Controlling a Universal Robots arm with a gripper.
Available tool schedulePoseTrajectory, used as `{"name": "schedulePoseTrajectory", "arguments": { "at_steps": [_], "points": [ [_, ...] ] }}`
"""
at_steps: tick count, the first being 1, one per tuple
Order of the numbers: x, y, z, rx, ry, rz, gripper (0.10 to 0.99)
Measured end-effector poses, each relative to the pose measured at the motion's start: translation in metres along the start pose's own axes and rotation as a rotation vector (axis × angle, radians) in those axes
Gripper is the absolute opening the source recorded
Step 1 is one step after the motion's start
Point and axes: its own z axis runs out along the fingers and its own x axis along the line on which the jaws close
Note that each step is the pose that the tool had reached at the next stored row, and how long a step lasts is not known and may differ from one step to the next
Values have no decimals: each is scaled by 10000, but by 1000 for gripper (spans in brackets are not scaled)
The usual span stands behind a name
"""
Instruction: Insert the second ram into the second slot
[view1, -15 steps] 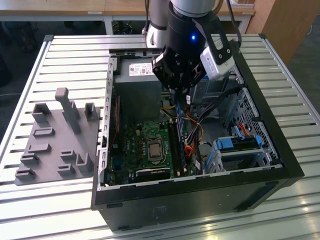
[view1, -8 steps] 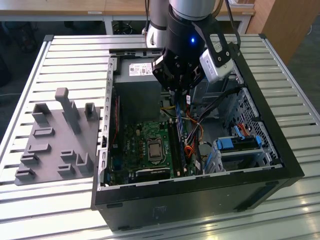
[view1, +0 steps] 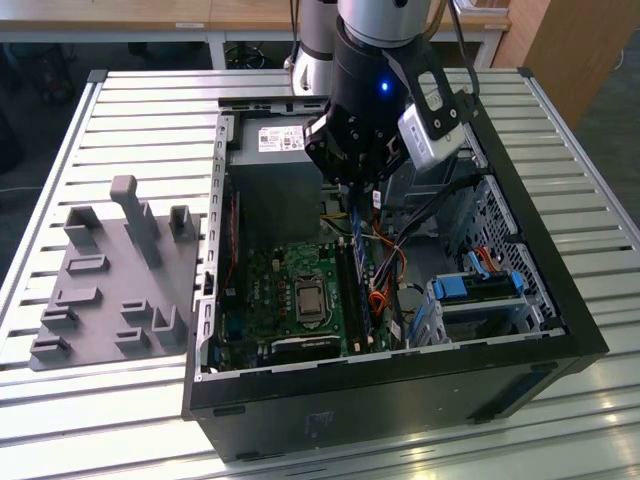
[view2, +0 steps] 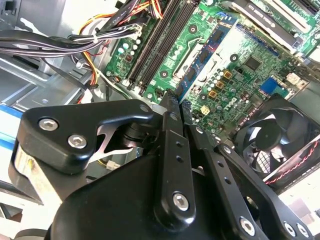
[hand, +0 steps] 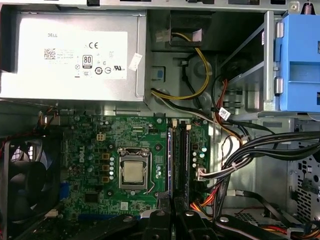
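Note:
My gripper (view1: 357, 195) hangs over the middle of the open computer case (view1: 400, 385). Its black fingers (view2: 170, 130) are shut on the second ram (view2: 202, 55), a thin blue board with dark chips. The ram sticks out past the fingertips toward the motherboard (hand: 90, 150). In the first wrist view I see it edge-on as a blue line (hand: 169, 160), running along the dark memory slots (hand: 186, 160) beside the processor socket (hand: 134, 172). It appears held above the board. I cannot tell which strip is the second slot.
The power supply (hand: 75, 55) fills the case's far left corner. Cable bundles (hand: 240, 160) run beside the slots, and light-blue drive brackets (view1: 475, 288) sit at the exterior view's right. A fan (view2: 272, 137) is mounted by the board. A grey fixture plate (view1: 110, 280) lies outside the case.

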Motion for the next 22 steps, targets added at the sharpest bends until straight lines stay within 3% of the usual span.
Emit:
{"name": "schedulePoseTrajectory", "arguments": {
  "at_steps": [22],
  "points": [
    [0, -2, 102, 2, 2, -128, 137]
  ]
}}
